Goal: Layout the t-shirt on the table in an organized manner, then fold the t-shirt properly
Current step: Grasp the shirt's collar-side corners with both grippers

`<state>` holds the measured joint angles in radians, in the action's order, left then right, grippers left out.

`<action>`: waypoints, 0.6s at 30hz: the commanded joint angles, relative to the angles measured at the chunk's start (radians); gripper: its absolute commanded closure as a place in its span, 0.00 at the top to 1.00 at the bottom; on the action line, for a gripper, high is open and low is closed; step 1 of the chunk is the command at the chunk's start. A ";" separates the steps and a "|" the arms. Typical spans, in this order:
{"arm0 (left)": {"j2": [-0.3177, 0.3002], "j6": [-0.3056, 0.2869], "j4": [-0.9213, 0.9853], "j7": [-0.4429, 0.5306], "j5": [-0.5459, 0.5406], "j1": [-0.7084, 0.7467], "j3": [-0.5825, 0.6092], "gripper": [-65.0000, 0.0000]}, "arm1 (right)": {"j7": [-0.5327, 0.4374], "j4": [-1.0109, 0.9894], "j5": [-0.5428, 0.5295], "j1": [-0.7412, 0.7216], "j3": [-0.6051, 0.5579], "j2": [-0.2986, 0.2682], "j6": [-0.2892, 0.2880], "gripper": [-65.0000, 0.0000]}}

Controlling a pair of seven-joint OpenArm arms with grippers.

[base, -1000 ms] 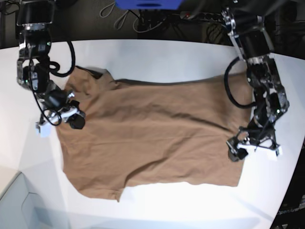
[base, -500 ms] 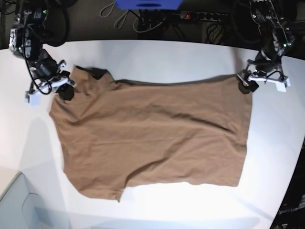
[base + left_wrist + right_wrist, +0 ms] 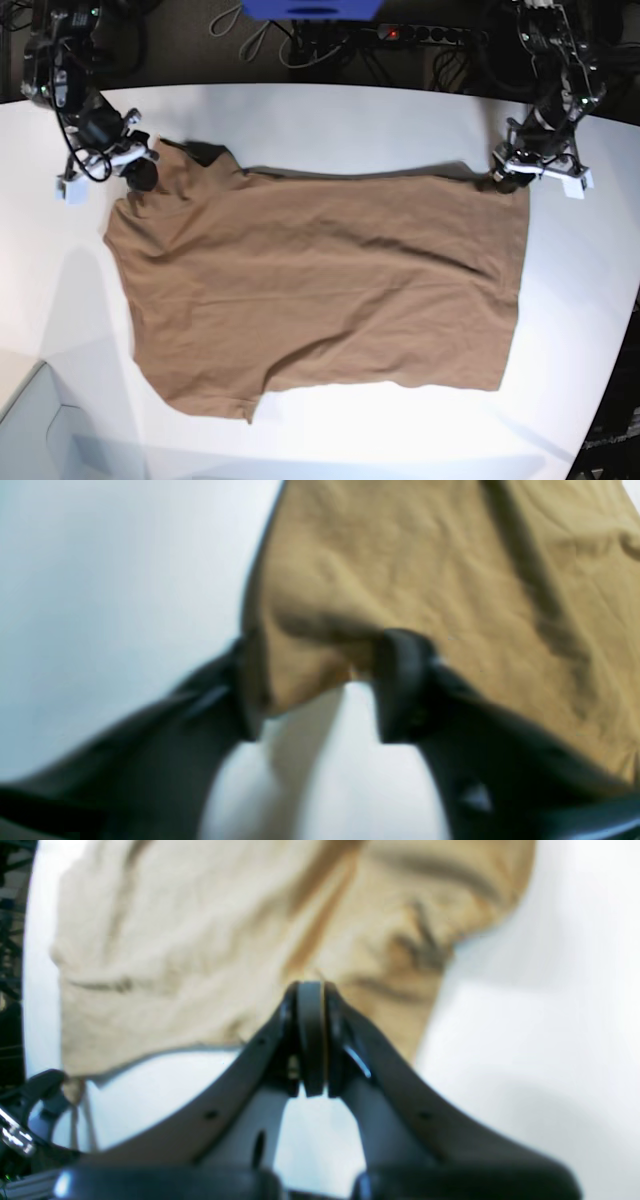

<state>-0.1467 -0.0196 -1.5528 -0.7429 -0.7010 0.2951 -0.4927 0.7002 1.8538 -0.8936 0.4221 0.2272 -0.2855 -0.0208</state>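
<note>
The t-shirt (image 3: 320, 290) lies spread on the table (image 3: 330, 110), collar end toward the base view's left and hem toward its right; the cloth is light, soft and limp, so it will drape, wrinkle and trail when lifted; corners and seamed edges are judged the best places to take hold, since a doubled hem gives the pads more to bite.

At the base view's left, the right gripper (image 3: 140, 172) sits at the upper shoulder corner; its wrist view shows the jaws pressed fully together, with a thin line of tan fabric apparently between the pads, though blur leaves the pinch uncertain.

At the right, the left gripper (image 3: 503, 177) stands at the upper hem corner; its wrist view shows the jaws partly parted, straddling the fabric corner without yet clamping it.

Compared with a second ago, both grippers have moved from the shirt's mid-sides to its far corners; the shirt lies a little flatter on the left side.
</note>
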 commanded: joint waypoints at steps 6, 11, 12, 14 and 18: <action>-0.001 0.014 0.024 -0.050 0.007 -0.026 0.006 0.21 | -0.023 0.000 -0.009 0.014 0.007 -0.016 -0.006 0.00; -0.020 0.014 0.012 -0.043 0.001 -0.029 0.002 0.17 | -0.024 -0.113 -0.009 -0.015 -0.001 -0.039 -0.006 0.00; -0.027 0.014 0.008 -0.042 -0.001 -0.029 0.004 0.11 | -0.024 -0.136 -0.009 -0.019 -0.001 -0.041 -0.006 0.00; -0.029 0.014 0.008 -0.043 -0.001 -0.033 0.002 0.00 | -0.024 -0.170 -0.009 -0.021 0.002 -0.045 -0.006 0.00; -0.029 0.014 0.013 -0.053 0.002 -0.055 0.001 0.00 | -0.023 -0.174 -0.009 -0.019 0.002 -0.039 -0.006 0.00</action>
<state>-0.1673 -0.0105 -1.5261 -0.7971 -0.6987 0.2424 -0.4881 0.6922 1.6604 -0.8898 0.4080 0.2222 -0.3145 -0.0208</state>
